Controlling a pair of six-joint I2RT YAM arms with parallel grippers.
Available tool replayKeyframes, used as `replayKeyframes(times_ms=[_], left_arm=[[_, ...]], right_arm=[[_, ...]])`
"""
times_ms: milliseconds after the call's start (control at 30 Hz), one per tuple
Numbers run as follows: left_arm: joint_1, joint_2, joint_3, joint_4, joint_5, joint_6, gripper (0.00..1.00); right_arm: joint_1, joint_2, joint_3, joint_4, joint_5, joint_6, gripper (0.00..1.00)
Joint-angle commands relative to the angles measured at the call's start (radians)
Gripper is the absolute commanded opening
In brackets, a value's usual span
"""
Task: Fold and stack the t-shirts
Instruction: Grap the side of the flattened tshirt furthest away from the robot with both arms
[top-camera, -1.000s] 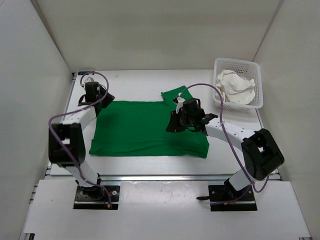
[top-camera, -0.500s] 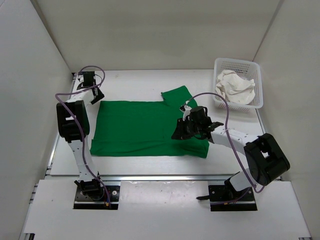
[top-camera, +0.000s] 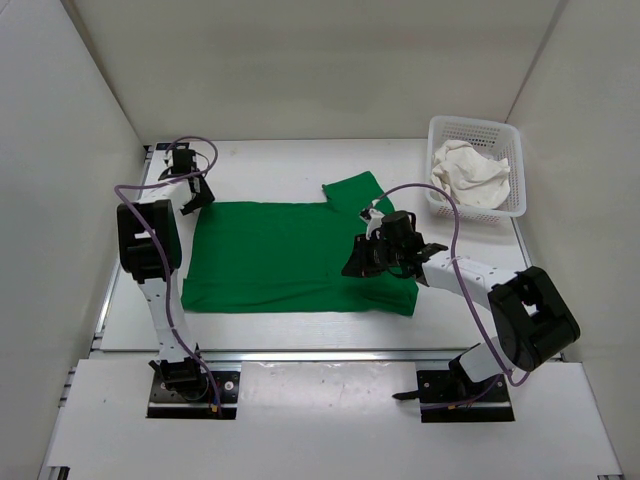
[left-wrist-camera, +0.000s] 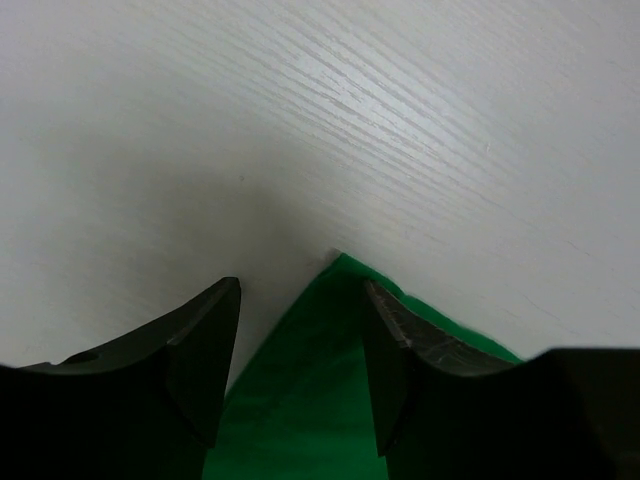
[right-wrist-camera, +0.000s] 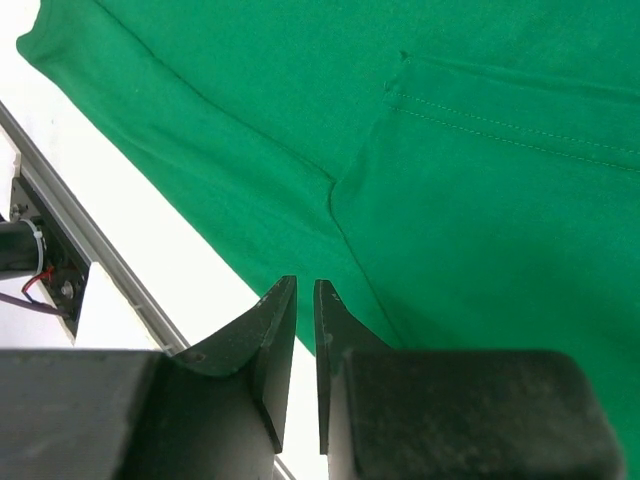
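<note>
While the green t-shirt (top-camera: 280, 255) lies spread flat across the middle of the worktop (top-camera: 270, 165), the two arms reach it from opposite ends. One short sleeve (top-camera: 350, 190) juts out from its far right part, toward the white mesh basket (top-camera: 475, 122) that stands at the far right corner of the worktop. An off-white t-shirt (top-camera: 468, 172) sits crumpled inside that basket, well apart from the green one. The left hand (left-wrist-camera: 300, 288) is at the shirt's far left corner, pointing down at the worktop with its jaws wide. In the left wrist view the pointed tip of green cloth lies between the two dark fingers (left-wrist-camera: 195, 345), touching neither as far as I can make out, with bare pale worktop beyond. The right hand (right-wrist-camera: 303, 286) is low over the right part of the shirt, close to its near hem, jaws drawn in to a thin slit with nothing seen between them. Below it the right wrist view shows a stitched seam (right-wrist-camera: 500, 130) and a soft crease in the cloth, and past the hem a strip of white worktop and the metal rail (right-wrist-camera: 95, 245) at its near edge
</note>
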Motion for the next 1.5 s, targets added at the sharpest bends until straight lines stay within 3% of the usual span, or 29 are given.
replayKeyframes(times_ms=[0,67,100,200,300,433,500,600,833,933,1067,1300,1467], left_arm=[[-0.004,-0.022,0.01,0.007,0.001,-0.001,0.62],[-0.007,-0.039,-0.005,0.044,0.012,-0.01,0.61],[-0.006,-0.041,-0.002,0.05,0.024,-0.013,0.53],[-0.004,0.0,0.065,-0.015,0.003,-0.002,0.46],[-0.019,0.05,0.128,-0.06,-0.011,0.019,0.48],[-0.022,0.047,0.097,-0.042,-0.013,0.041,0.56],[-0.021,0.048,0.099,-0.037,-0.008,0.045,0.55],[-0.019,0.053,0.099,-0.045,-0.005,0.051,0.42],[-0.027,0.05,0.085,-0.045,-0.029,0.061,0.23],[-0.03,0.03,0.084,-0.046,-0.031,0.05,0.14],[-0.039,-0.021,0.056,-0.016,-0.06,0.039,0.0],[-0.05,-0.119,-0.035,0.046,-0.011,0.002,0.0],[-0.062,-0.134,-0.053,0.061,0.0,0.001,0.0]], right_arm=[[0.005,0.007,0.036,0.054,-0.009,-0.003,0.11],[0.014,0.015,0.034,0.052,-0.015,-0.003,0.12],[0.008,0.017,0.032,0.054,-0.009,0.0,0.11],[0.012,0.023,0.037,0.048,-0.017,0.002,0.12],[0.015,0.027,0.048,0.049,-0.014,-0.004,0.11],[0.004,0.032,0.039,0.054,-0.012,0.002,0.11],[0.004,0.038,0.043,0.054,-0.023,-0.001,0.11],[0.004,0.04,0.046,0.057,-0.024,0.007,0.12],[-0.029,0.031,0.075,0.063,-0.018,0.02,0.13],[-0.067,0.07,0.135,0.092,-0.006,0.033,0.17],[-0.126,0.24,0.358,0.026,0.112,-0.022,0.25],[-0.238,0.631,0.852,-0.179,0.307,-0.12,0.32],[-0.255,0.889,1.251,-0.46,0.482,-0.21,0.35]])
